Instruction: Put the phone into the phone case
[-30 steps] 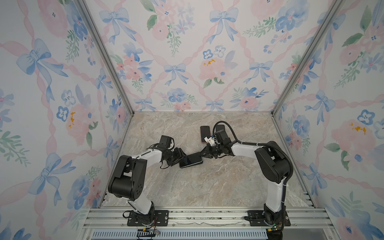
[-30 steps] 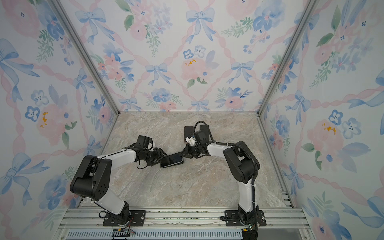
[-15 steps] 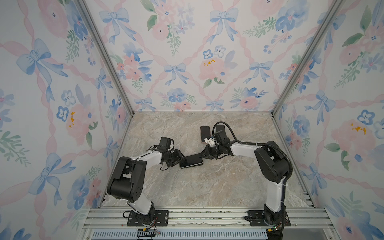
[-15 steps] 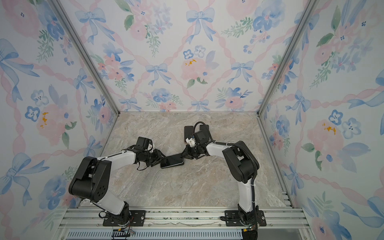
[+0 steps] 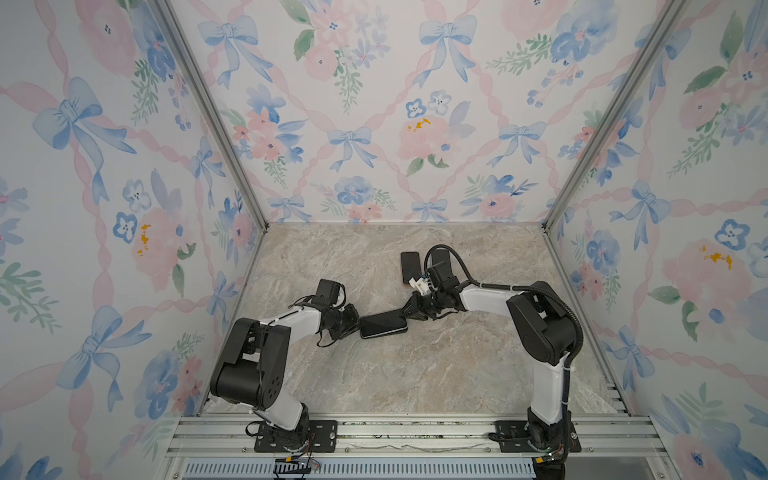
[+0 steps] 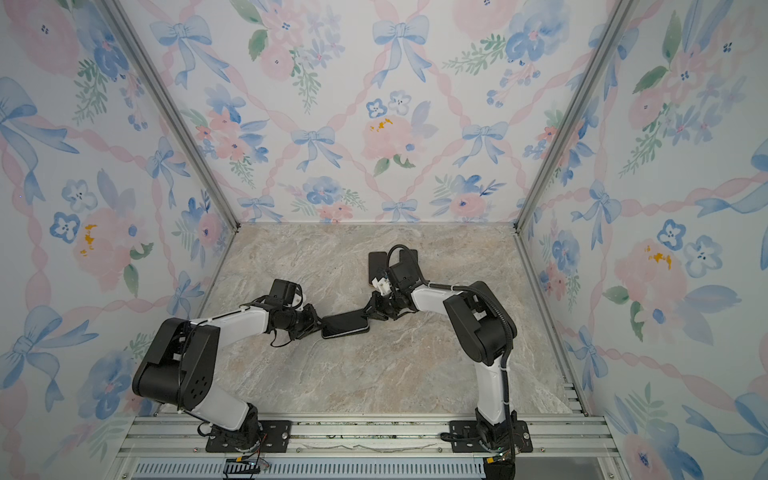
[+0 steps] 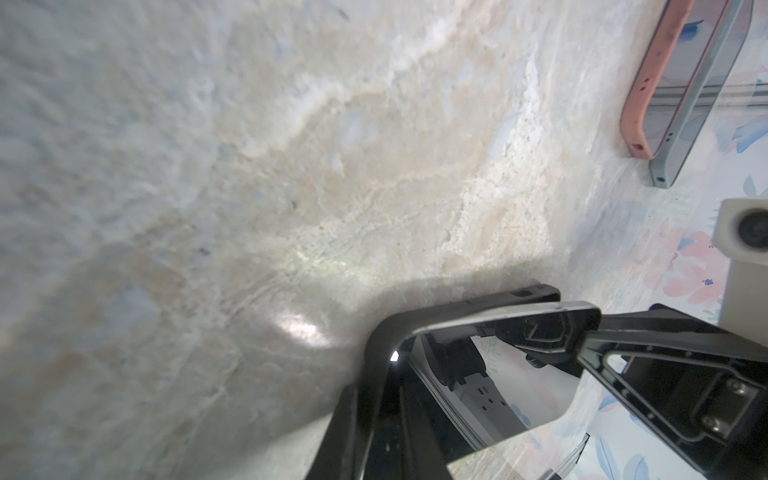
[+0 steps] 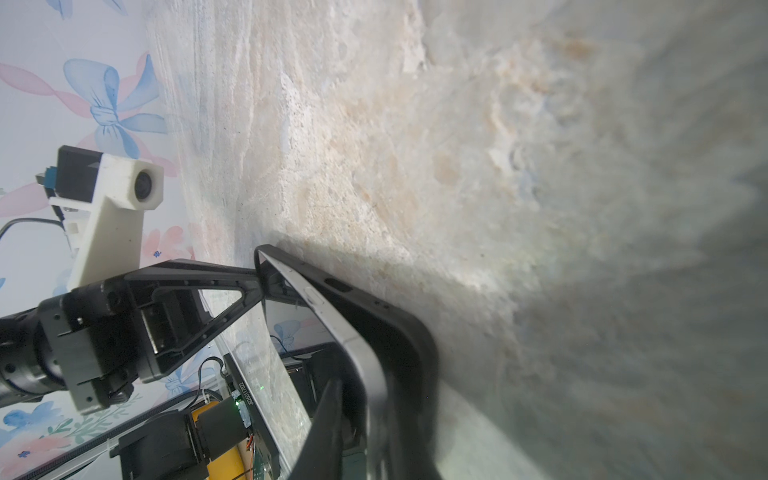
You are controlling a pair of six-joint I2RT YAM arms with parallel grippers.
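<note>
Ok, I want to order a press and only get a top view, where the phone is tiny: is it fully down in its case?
Observer: Not fully, it seems. In the right wrist view the phone shows its silver side above the rim of the black case.
Operator: Where does the right gripper touch?
Observer: In the left wrist view the right gripper sits with its tip on the phone's corner, on the screen side.
Operator: And the two things at the back?
Observer: One has a coral case; the grey phone beside it shows a bare metal side.
</note>
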